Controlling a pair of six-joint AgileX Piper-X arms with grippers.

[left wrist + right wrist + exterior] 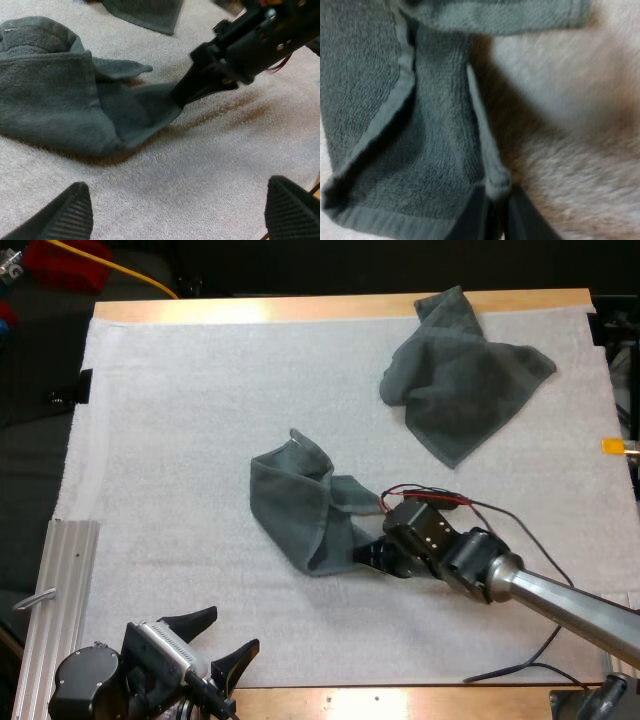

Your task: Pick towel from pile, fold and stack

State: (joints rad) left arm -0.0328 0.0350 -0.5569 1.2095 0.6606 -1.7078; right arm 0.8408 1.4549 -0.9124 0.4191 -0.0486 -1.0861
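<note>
On the white mat (170, 460), our right gripper (368, 554) pinches the crumpled towel (295, 505) mid-mat by its edge; our left gripper (232, 629) stands spread. We should draw that edge out slowly and flat.

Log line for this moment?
right gripper: shut on crumpled towel, at its edge | left gripper: open, over near mat edge | second towel: far right | fold: pending

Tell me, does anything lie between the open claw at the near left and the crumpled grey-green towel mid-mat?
Nothing visible does. Only bare white mat separates the left gripper from the crumpled dark grey-green towel. The right gripper pinches that towel's corner from the other side; a second grey-green towel lies apart, far right.
</note>
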